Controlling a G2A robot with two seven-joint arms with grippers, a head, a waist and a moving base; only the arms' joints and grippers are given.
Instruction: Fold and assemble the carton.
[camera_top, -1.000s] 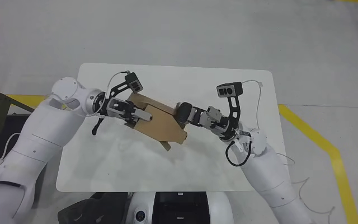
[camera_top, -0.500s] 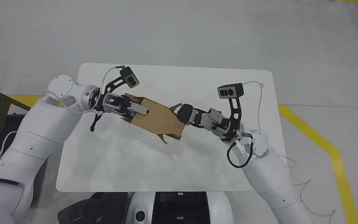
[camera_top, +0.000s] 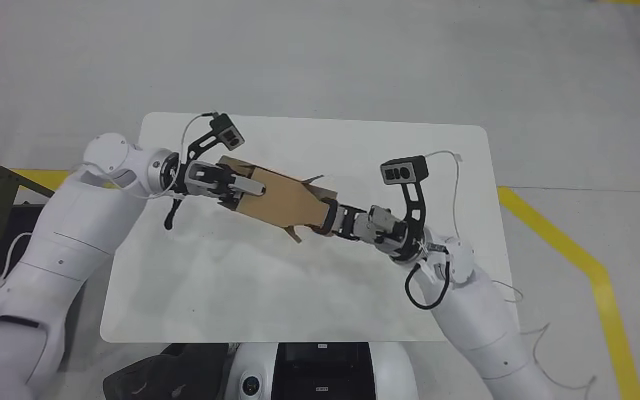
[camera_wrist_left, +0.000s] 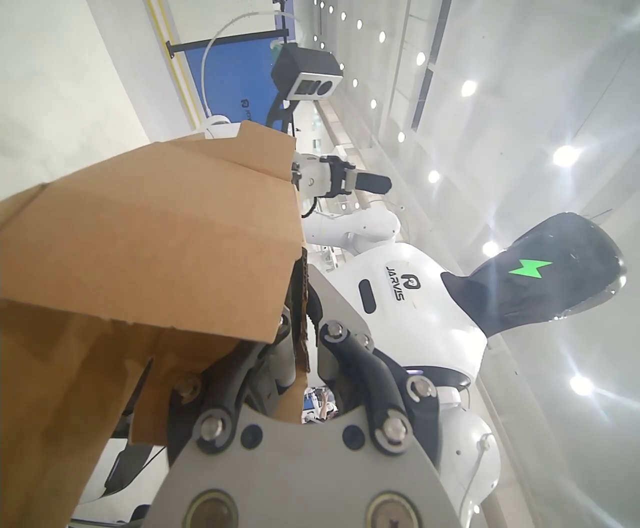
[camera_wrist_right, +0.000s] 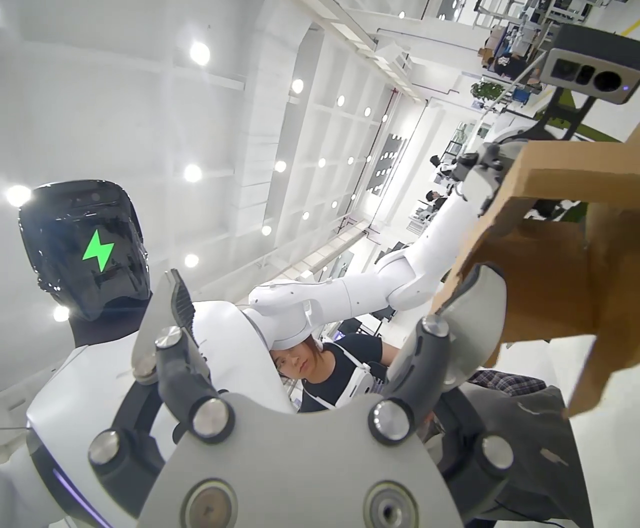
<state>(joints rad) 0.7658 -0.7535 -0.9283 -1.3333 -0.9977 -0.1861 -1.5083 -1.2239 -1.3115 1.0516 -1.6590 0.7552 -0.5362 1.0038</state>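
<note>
A: Biggest first. What is the table (camera_top: 430, 160) carrying?
B: The carton (camera_top: 285, 200). It's brown, partly folded and lying slantwise over the table's middle, between the two arms. The top view isn't telling me whether it's touching the surface.
A: What's the left gripper (camera_top: 243, 187) doing?
B: It's holding the carton's left end. The left wrist view is showing the detail: the raw cardboard edge is sitting pinched between its closed fingers (camera_wrist_left: 345, 350).
A: And the right gripper (camera_wrist_right: 325, 305)?
B: It's standing wide open and gripping nothing. In its wrist view, one finger (camera_wrist_right: 172, 300) is hanging in free air and the other is pressing against a carton flap. From above, the fingertips are blending into the carton's right end.
A: Anything hidden?
B: Both wrist views are cutting the carton off at the picture edge, and only part of its inside is showing.
</note>
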